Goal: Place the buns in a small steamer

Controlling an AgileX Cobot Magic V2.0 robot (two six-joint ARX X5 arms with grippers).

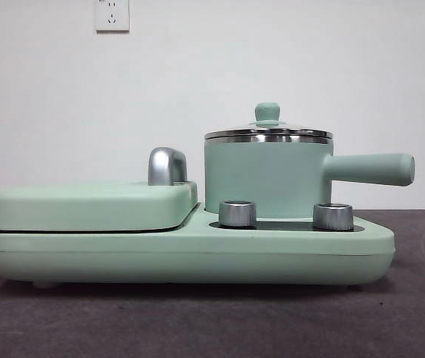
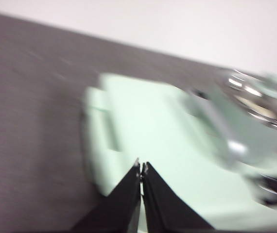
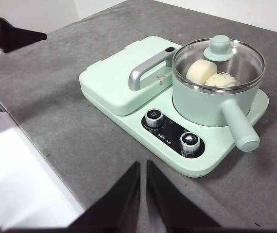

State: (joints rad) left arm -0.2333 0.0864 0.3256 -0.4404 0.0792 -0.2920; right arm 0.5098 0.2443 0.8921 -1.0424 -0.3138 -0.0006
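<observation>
Both buns sit inside the small steamer under its glass lid, at 3 o'clock of the griddle lid. Left hand and right hand are closed, empty.

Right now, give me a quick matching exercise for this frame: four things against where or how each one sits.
Things:
1. buns
2. glass lid
3. left gripper
4. chrome handle

States:
A. on the flat griddle lid
B. jaws shut, off to the left of the appliance
C. inside the small steamer
D. closed on the steamer's rim

Pairs: 1-C, 2-D, 3-B, 4-A
</observation>
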